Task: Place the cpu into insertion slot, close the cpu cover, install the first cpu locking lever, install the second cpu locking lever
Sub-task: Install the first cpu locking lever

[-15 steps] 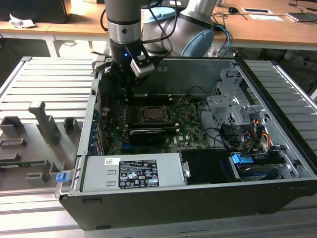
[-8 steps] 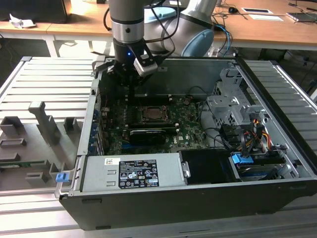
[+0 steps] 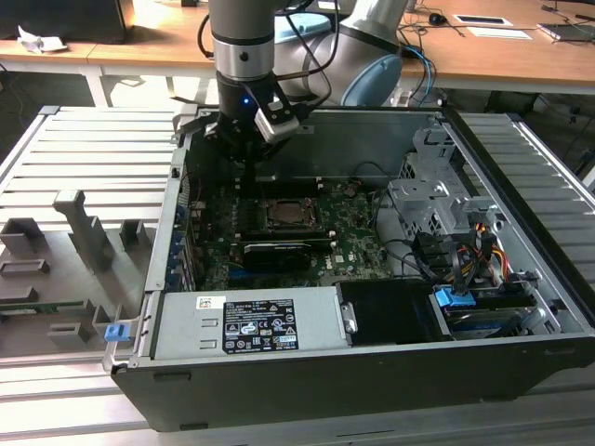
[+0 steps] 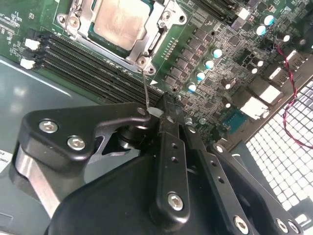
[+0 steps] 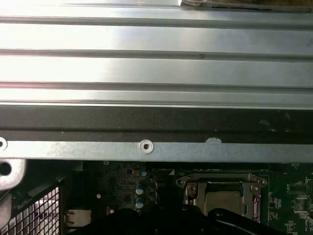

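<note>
The cpu (image 4: 120,19) lies flat in the insertion slot (image 3: 284,216), its pale metal face showing. The cpu cover (image 4: 164,29) lies down around it as a silver frame. A thin wire locking lever (image 4: 146,88) rises from the socket's corner screw to my gripper (image 4: 159,110). The black fingers (image 4: 168,142) are drawn together, empty, at the lever's flat end tab. In the exterior view the gripper (image 3: 253,177) hangs just behind the socket, near the case's back wall. In the first wrist view the socket (image 5: 222,193) sits below the case edge.
Black memory slots (image 4: 83,63) run beside the socket. A long black card (image 3: 274,253) lies in front of it. The power supply (image 3: 246,325), drive cage (image 3: 432,200) and cables (image 3: 465,251) crowd the case. A grey fixture tray (image 3: 74,242) is at the exterior view's left.
</note>
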{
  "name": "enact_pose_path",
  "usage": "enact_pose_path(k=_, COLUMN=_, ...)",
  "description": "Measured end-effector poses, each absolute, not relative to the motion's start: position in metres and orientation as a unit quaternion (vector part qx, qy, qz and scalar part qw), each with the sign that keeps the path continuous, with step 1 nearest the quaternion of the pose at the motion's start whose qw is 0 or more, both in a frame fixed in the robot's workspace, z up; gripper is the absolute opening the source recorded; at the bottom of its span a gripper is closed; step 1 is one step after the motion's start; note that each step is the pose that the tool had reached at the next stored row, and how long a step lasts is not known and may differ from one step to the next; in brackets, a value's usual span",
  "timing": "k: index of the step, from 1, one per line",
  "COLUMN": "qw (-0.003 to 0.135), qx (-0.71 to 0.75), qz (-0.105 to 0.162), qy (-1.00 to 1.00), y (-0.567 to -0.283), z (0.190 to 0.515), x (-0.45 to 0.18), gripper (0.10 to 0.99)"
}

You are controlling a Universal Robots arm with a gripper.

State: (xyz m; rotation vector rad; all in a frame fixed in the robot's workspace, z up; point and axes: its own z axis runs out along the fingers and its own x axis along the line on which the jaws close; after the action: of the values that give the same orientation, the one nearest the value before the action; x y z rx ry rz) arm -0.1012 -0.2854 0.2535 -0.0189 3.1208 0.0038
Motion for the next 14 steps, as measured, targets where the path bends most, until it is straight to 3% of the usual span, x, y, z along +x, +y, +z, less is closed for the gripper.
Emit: enact_pose_path(k=14, qw=0.010, qx=-0.006, qz=0.001, qy=1.000, y=-0.2854, z=0.2528, x=-0.0987, gripper=0.106)
